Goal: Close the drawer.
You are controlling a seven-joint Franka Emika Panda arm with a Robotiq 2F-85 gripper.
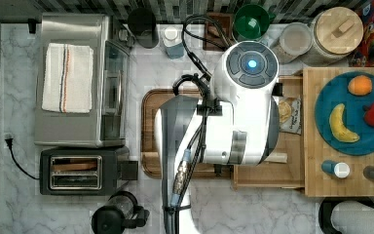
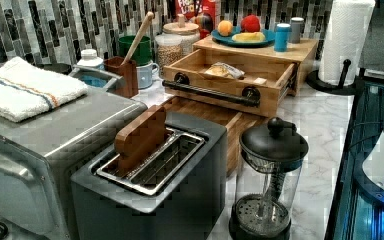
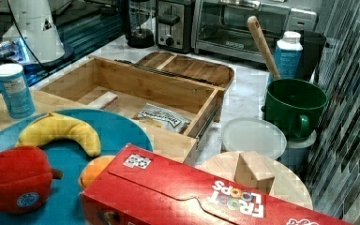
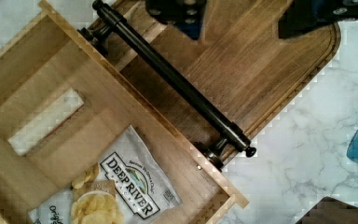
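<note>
Light-wood drawer point(image 4: 51, 88) pulled open, round black bar handle point(image 4: 172, 79), glossy chip bag point(image 4: 116, 186) inside

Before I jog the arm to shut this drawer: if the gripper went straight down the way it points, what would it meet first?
Probably the dark cutting board, just outside the drawer and its black handle; depth is unclear.

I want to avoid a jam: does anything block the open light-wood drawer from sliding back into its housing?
Nothing visible does. The white printed chip bag and the small pale block lie flat inside the light-wood drawer, seemingly below its walls. The housing's inside is hidden.
</note>
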